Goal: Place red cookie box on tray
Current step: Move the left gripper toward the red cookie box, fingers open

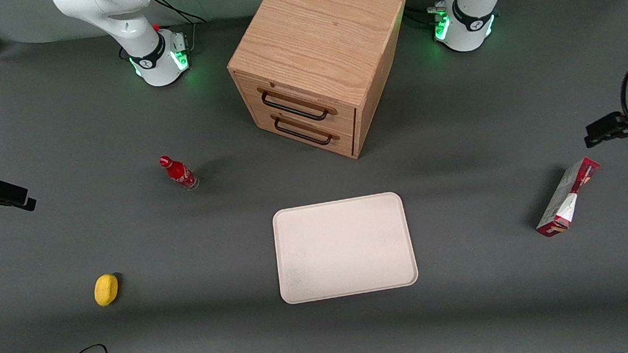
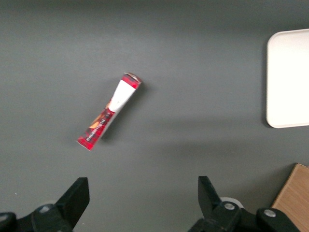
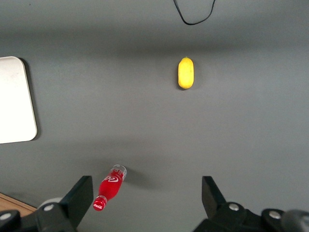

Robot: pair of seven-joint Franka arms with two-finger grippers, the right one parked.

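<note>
Hovering my open, empty gripper (image 2: 140, 203) above the slim red-and-white cardboard cookie box (image 1: 567, 197) lying toward the working arm's end of the table, at about three o'clock from the bare cream rectangular tray (image 1: 344, 246), I judge descent and grasp come next.

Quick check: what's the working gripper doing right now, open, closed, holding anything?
Left gripper: open, holding nothing, hovering above the table near the red cookie box, not touching it.
</note>
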